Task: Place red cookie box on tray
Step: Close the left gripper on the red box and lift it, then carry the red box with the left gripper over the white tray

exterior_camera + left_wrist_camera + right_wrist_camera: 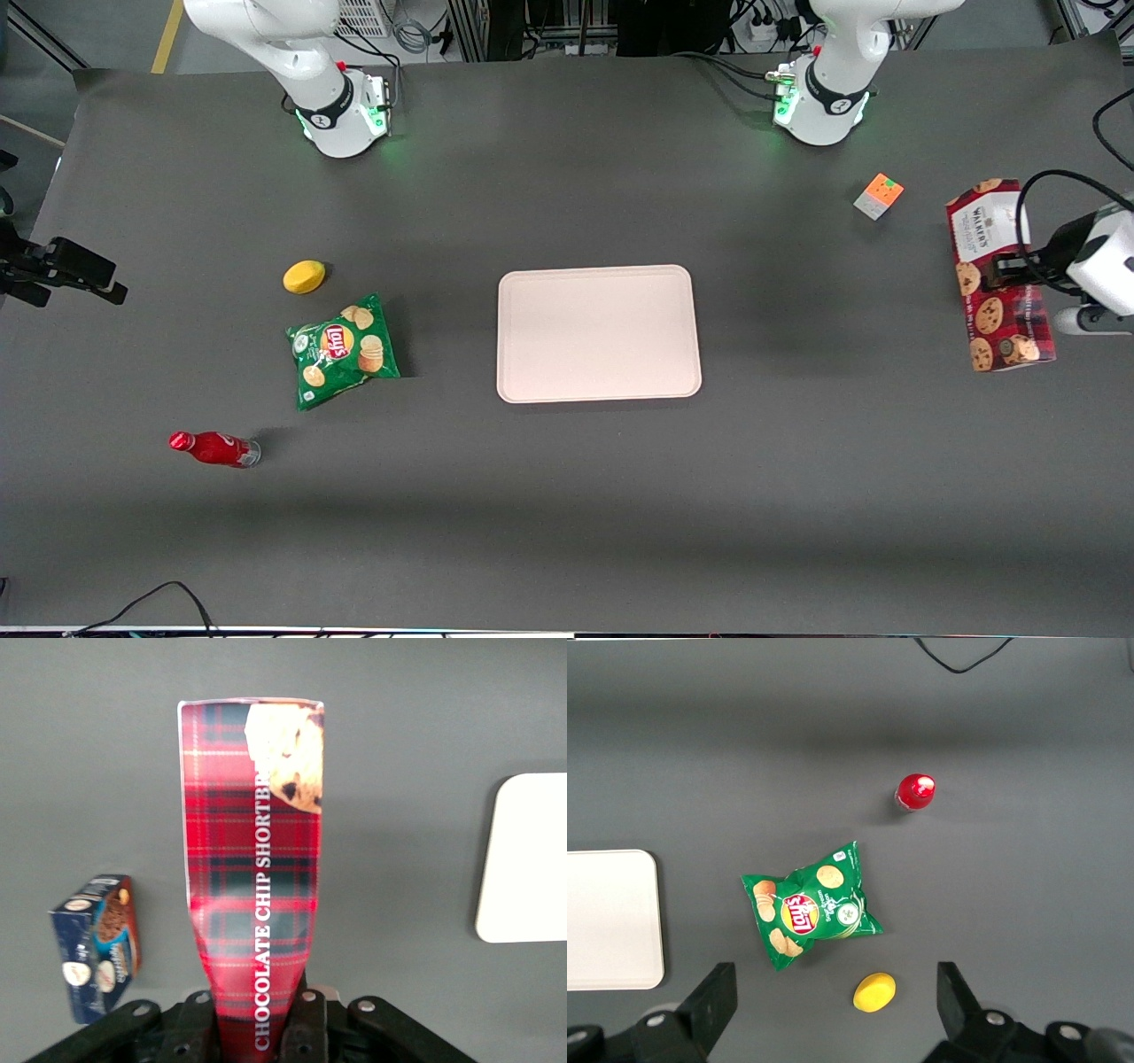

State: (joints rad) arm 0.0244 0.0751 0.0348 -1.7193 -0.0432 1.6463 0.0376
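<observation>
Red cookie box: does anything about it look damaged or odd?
Yes. The long dark-red tartan cardboard cookie box is pinched in where the end effector is shut on it, its sides narrowing toward the grip. It is not yet on the pale beige tray.

You see: red cookie box (252,868) glossy printed cardboard | tray (598,334) smooth, probably matt plastic | table (567,496) matt dark cover

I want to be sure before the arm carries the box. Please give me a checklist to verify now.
1. Gripper shut on the red box: ok, fingers pinch it near the middle in the front view.
2. Box off the table: ok.
3. Tray bare, with room for the box: ok.
4. Way from box to tray free: ok; the cube lies farther from the front camera.
5. Blue box apart from the red box: ok.
</observation>
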